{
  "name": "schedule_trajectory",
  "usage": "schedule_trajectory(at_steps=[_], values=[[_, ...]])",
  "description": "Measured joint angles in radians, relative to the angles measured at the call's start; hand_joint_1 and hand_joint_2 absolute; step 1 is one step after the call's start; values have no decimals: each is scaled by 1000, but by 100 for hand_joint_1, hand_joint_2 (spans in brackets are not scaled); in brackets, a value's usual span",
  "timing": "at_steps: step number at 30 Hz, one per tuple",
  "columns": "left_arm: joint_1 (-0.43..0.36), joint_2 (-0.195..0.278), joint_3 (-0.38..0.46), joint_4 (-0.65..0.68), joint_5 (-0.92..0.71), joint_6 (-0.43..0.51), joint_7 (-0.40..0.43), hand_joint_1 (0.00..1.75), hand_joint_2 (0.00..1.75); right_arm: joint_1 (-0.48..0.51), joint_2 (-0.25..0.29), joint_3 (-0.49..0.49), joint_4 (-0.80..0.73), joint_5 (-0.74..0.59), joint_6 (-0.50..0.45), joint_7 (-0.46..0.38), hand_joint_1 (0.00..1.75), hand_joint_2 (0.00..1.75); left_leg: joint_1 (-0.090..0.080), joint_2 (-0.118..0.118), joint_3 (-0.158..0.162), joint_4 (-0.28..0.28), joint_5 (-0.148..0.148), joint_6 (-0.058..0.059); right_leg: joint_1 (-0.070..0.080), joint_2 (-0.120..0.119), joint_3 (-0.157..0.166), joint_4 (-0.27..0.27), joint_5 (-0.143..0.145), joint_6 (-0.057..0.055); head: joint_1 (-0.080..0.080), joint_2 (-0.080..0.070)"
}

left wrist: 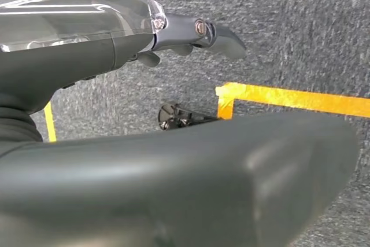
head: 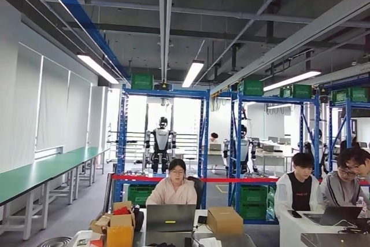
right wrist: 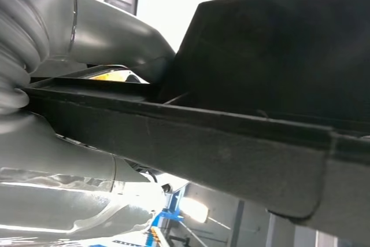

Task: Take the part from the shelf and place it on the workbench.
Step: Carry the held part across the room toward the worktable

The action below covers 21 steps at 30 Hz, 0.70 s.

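Part already off the shelf, by the look of it: dark, flat moulded piece with a raised rim, clamped in the right robot hand. Grey thumb runs over one face, silver cover and fingers lie under the other, so the part sits wedged across the palm and juts well past the fingertips. Probably gripped at one end like that to leave the far end free for setting down flat. Fingertips hidden behind the part; exact contact unclear.

Right wrist looks turned upward: ceiling light and blue racking visible beyond the part, suggesting the arm is raised and carrying.

Left robot hand holds nothing, fingers straight and apart, arm hanging down toward grey carpet with yellow tape beyond the fingertips.

Head view looks level across the room: blue shelf, green bench along the wall, people at laptops. Placement not yet done; guess is transit stage, bench yet to be reached.
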State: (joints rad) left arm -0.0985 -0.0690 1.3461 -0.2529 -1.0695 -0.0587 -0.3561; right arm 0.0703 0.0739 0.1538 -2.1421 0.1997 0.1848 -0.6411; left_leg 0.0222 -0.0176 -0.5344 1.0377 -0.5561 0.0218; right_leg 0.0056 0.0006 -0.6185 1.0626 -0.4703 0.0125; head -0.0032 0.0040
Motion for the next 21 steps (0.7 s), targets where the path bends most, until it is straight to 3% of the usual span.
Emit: schedule_trajectory(at_steps=[2, 5, 6, 8, 9, 10, 11, 13, 14, 15, 19, 21], values=[[0, 0, 0, 0, -1, 0, 0, 0, 175, 0, -1, 0, -1, 1, -2, 0, 175, 175, 1, 0, 3, -8, -2, -10, 4, 1, 8, -19, -9, -10, 0, 0], [-2, 0, -1, 0, -2, 0, 0, 0, 175, 1, -1, -1, -4, 1, -4, -1, 175, 175, 0, 5, -3, 11, -22, -22, -5, -4, 35, -60, -16, -21, 0, 0], [-3, 0, -2, 0, -2, 0, 0, 0, 175, 1, -1, -2, -5, 1, -5, -1, 175, 175, -1, 7, -23, 51, -41, -24, -8, -6, 45, -70, -17, -24, 0, 0], [-1, 1, -2, 0, -2, 0, 1, 0, 175, 2, -1, -3, -4, 2, -5, -1, 175, 175, -2, 8, -95, 179, -86, -28, -7, -7, 57, -74, -25, -29, 0, 0], [1, 2, -2, 0, -3, 0, 1, 0, 175, 3, -1, -3, -4, 3, -5, -1, 175, 175, -2, 8, -129, 230, -93, -31, -7, -7, 64, -74, -31, -30, 0, 0], [2, 2, -2, 0, -3, 0, 1, 0, 175, 4, -1, -4, -3, 4, -5, -1, 175, 175, -2, 8, -149, 249, -80, -33, -7, -6, 73, -74, -37, -29, 0, 0], [4, 3, -2, 0, -4, 0, 1, 0, 175, 4, -1, -4, -3, 4, -5, -1, 175, 175, -1, 9, -150, 229, -47, -35, -7, -5, 84, -73, -45, -28, 0, 0], [4, 4, -2, 0, -5, 1, 4, 0, 175, 4, -1, -4, -3, 6, -5, -1, 175, 175, 1, 11, -115, 120, 40, -35, -7, -5, 108, -71, -64, -20, 0, 0], [3, 4, -2, 0, -6, 2, 5, 0, 175, 4, -1, -5, -3, 8, -6, -2, 175, 175, 1, 13, -94, 70, 64, -32, -5, -5, 116, -67, -74, -14, 0, 0], [2, 4, -2, 0, -6, 3, 9, 0, 175, 3, -1, -5, -3, 10, -7, -2, 175, 175, -1, 13, -79, 36, 70, -26, -4, -5, 119, -63, -81, -8, 0, 0], [4, 7, -2, 0, -4, 12, 19, 0, 175, 0, -3, -5, -5, 20, -10, -4, 175, 175, -3, 10, -66, 12, 47, -3, -5, -5, 117, -56, -96, 11, 0, -1], [4, 9, -2, 0, 0, 17, 25, 0, 175, -2, -7, -5, -6, 28, -14, -4, 175, 175, 1, 8, -58, 7, 43, 7, -8, -5, 87, 8, -130, 22, 0, -1]])
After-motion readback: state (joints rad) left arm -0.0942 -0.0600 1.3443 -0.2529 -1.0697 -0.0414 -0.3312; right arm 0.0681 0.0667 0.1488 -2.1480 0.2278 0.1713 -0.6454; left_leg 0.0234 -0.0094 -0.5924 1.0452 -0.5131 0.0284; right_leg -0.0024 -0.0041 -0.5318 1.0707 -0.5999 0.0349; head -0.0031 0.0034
